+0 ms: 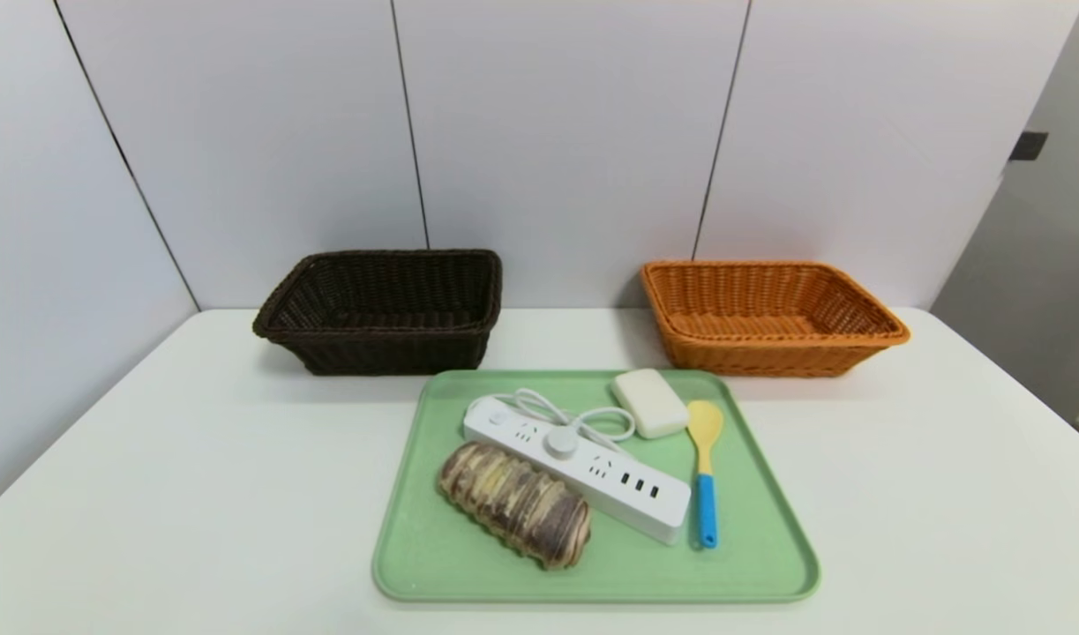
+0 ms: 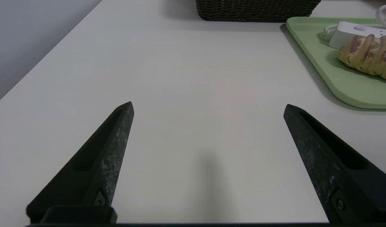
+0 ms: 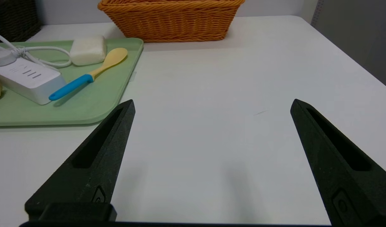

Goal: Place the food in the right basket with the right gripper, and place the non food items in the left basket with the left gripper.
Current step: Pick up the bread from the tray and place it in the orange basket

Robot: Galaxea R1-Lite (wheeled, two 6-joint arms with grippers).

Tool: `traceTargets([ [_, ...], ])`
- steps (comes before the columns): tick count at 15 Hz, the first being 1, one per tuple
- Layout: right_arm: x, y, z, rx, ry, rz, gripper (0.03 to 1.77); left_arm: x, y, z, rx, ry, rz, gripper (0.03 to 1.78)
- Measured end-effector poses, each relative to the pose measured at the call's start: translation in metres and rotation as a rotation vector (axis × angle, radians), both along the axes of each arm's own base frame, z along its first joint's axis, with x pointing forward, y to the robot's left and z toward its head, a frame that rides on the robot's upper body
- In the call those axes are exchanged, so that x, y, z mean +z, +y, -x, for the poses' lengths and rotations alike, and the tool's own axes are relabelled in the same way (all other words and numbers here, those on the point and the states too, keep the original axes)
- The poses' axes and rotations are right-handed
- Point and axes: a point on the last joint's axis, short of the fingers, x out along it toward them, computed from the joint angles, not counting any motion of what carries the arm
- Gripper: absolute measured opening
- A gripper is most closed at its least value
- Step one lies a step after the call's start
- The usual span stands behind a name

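Left gripper (image 2: 208, 105) parked over bare white worktop (image 1: 195, 459) left of the green tray (image 1: 415, 538), jaws wide apart, empty; dark left basket (image 1: 385, 309) far left. On the tray, left to right: striped loaf (image 1: 514, 503), white power strip (image 1: 579, 467), white block (image 1: 649, 402), yellow spoon (image 1: 704, 472). Orange right basket (image 1: 768, 316) far right; right gripper (image 3: 211, 104) over worktop right of tray, jaws apart, empty.

Pale green rectangular tray (image 1: 760, 547) with rounded corners, lying flat at the centre of a white table (image 1: 195, 476). Behind, at twelve o'clock, a white panelled wall (image 1: 557, 132) with thin dark seams.
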Motion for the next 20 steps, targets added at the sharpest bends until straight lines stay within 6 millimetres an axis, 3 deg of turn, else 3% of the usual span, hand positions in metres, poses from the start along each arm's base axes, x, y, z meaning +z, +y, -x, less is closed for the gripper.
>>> traceTargets([
  [16,0.0007,0.0,0.0004,-0.001,0.003,0.014,1.7,0.0043,0.0001,0.0007,0.006,-0.027,0.008,1.69],
  [20,0.006,0.0,0.0062,0.004,0.064,0.024,1.7,0.0091,0.0,0.0086,0.006,0.072,0.028,1.69],
])
